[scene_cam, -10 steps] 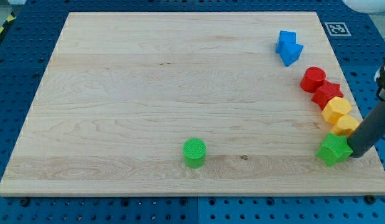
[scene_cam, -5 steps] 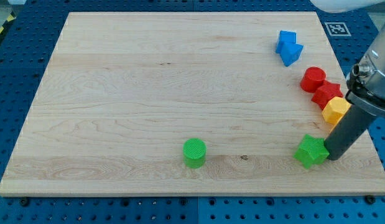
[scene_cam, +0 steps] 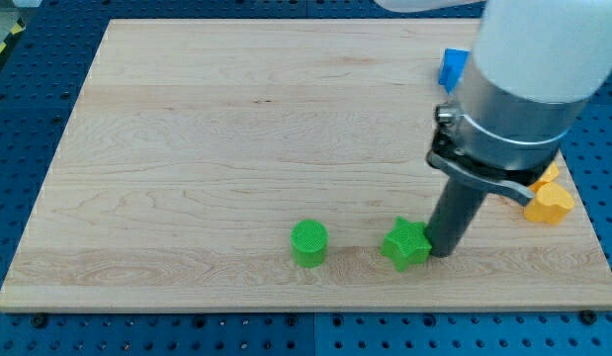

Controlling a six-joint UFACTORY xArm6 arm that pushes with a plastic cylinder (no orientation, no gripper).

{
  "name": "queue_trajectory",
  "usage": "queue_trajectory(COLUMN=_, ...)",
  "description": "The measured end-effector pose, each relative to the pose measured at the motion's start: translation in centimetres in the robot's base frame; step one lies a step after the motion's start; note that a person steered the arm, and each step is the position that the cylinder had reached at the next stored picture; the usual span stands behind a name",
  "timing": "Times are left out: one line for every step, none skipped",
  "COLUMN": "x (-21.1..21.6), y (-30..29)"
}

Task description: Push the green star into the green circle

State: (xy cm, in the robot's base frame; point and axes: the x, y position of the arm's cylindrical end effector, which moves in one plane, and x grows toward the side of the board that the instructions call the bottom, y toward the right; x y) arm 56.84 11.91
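The green star (scene_cam: 405, 244) lies near the board's bottom edge, right of centre. The green circle (scene_cam: 308, 243) stands to its left, about one block's width of bare wood away. My tip (scene_cam: 441, 253) rests against the star's right side, with the dark rod rising up and to the right into the arm's big grey body. The star and the circle are apart, not touching.
A yellow block (scene_cam: 549, 203) lies at the view's right, below the arm. A blue block (scene_cam: 452, 66) shows partly behind the arm at the top right. The arm hides the red blocks. The wooden board (scene_cam: 187, 148) sits on a blue pegboard.
My tip has slid left along the bottom of the board, pushing the green star from the right edge to near the green circle. The arm now covers the red blocks.
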Motion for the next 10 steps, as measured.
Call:
queue_trajectory(x=0.0, y=-1.8)
queue_trajectory(x=0.0, y=-3.7)
queue_trajectory(x=0.0, y=-4.5)
queue_trajectory(x=0.0, y=-4.8)
queue_trajectory(x=0.0, y=-5.2)
queue_trajectory(x=0.0, y=-5.2)
queue_trajectory(x=-0.1, y=-3.2)
queue_trajectory(x=-0.1, y=-1.5)
queue_trajectory(x=-0.1, y=1.8)
queue_trajectory(x=-0.1, y=5.9)
